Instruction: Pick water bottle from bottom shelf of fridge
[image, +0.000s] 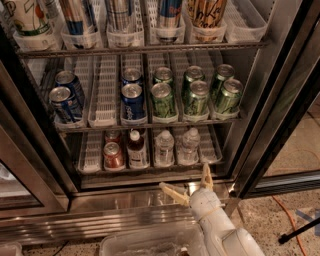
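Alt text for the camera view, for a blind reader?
Open gripper hovers before the steel base of the fridge, just below the bottom shelf, where two water bottles stand beside a brown drink bottle and a red can. Blue and green cans sit above.

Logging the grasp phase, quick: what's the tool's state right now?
Tool: open, holding nothing, low in front of the fridge, just below the bottom shelf.
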